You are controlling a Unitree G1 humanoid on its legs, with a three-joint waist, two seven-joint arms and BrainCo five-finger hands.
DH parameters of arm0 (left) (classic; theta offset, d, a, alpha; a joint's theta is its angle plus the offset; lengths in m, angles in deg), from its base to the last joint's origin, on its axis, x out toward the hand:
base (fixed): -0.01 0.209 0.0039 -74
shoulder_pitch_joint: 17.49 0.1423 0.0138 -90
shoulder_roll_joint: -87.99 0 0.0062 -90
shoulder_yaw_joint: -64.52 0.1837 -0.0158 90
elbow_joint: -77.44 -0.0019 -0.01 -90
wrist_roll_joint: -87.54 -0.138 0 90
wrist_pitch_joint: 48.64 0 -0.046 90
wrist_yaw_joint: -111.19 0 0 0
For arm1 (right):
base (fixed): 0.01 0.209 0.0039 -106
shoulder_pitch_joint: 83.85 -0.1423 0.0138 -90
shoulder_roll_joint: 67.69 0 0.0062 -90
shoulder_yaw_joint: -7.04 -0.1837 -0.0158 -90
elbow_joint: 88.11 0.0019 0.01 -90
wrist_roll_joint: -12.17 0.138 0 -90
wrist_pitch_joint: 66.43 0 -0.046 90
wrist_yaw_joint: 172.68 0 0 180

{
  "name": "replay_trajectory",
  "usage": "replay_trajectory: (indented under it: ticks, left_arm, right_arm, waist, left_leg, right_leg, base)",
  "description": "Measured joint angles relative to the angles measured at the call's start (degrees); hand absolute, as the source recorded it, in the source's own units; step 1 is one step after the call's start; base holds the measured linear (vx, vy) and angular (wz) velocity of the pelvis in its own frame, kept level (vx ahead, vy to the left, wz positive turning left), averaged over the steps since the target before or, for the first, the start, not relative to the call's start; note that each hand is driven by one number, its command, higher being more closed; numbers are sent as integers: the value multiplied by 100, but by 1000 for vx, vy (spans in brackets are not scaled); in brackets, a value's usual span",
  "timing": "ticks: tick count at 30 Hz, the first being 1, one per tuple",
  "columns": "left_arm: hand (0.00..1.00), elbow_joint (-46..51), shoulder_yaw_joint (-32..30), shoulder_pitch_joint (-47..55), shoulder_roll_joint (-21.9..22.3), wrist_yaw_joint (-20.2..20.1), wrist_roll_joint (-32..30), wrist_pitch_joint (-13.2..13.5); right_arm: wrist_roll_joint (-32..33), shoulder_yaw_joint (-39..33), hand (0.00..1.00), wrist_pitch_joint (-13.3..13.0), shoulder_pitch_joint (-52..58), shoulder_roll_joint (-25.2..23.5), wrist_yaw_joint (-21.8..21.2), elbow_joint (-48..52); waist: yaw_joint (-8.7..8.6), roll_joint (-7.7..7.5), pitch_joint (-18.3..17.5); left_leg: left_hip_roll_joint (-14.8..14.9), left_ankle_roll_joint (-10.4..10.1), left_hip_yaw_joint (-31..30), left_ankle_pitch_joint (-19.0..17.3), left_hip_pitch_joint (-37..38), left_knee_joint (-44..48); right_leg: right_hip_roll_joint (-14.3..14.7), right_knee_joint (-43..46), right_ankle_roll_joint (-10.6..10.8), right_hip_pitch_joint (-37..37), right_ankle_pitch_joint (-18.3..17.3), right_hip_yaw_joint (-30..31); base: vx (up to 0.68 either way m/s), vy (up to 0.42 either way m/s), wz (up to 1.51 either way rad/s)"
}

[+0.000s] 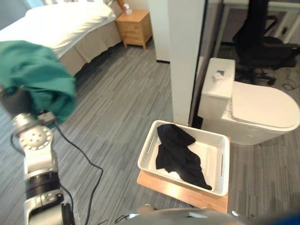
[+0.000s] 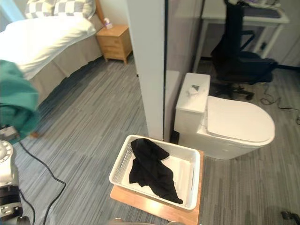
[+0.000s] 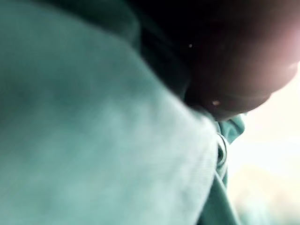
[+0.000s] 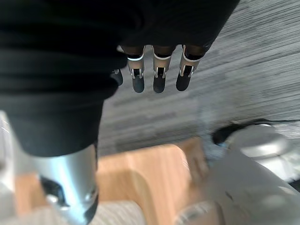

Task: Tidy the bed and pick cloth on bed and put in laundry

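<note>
Green cloth (image 1: 37, 75) bunched at 9 o'clock, draped over left hand (image 1: 18, 103) (fingers buried under folds, cannot tell grip). White laundry basket (image 1: 222, 164) at 5 o'clock on wooden board (image 1: 187, 194), black cloth (image 1: 180, 154) lying inside. Grey striped floor (image 1: 117, 103) between green cloth and basket. White pillar (image 1: 185, 56) at 12 o'clock, just behind basket. Toilet (image 1: 262, 112) at 3 o'clock, near basket. Bed (image 1: 56, 23) at 11 o'clock, nightstand (image 1: 135, 28) beside it. Office chair (image 1: 262, 42) at 1 o'clock. Right hand (image 4: 159, 70): fingers straight, holding nothing, above floor and board.

no readable text, it seems
</note>
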Motion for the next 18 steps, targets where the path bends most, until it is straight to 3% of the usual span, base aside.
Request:
replay_trajectory:
  ticks: [2, 5, 11, 15, 18]
  left_arm:
    - [100, 147, 299, -45, -3, -350, -90, 60]
    - [100, 132, 593, -44, 20, -696, -125, 6]
    - [100, 115, 1026, -45, 181, -1078, -184, -61]
    - [100, 115, 1267, -41, 482, -1211, -131, -86]
    - [100, 116, 1615, 57, 697, -1352, -129, -98]
  right_arm:
    - [-146, 24, 0, -35, 55, -118, -15, -24]
    - [-343, 177, 0, -32, 121, -218, -34, -115]
    - [-332, 689, 0, 8, 359, -190, 64, -99]
    - [-321, 1100, 0, 173, 444, -194, 159, -117]
    - [-316, 1198, 0, 230, 448, -191, 202, -98]
  waist:
    - [-115, -218, -128]
    - [-168, -359, -146]
    - [-468, -364, -135]
    - [-489, -268, -92]
    - [-507, -303, -72]
  left_leg:
    - [4, -4, 178, -3, 98, -30]
    - [13, -24, 463, 9, 174, -84]
    - [-59, 9, 746, 84, 185, -109]
    - [-161, 19, 822, 336, 305, -455]
    - [-173, 19, 833, 384, 318, -465]
  right_leg:
    - [13, -40, 2, -43, 4, 186]
    - [49, -141, 13, -127, 54, 487]
    - [42, -310, 77, -223, 193, 752]
    - [26, -446, 68, -228, 227, 766]
    - [31, -481, 63, -225, 222, 765]
  base:
    - [-14, -2, -40]
    - [-97, -35, -57]
    - [-128, -30, -31]
    - [-136, -30, -10]
    - [-149, -39, -3]
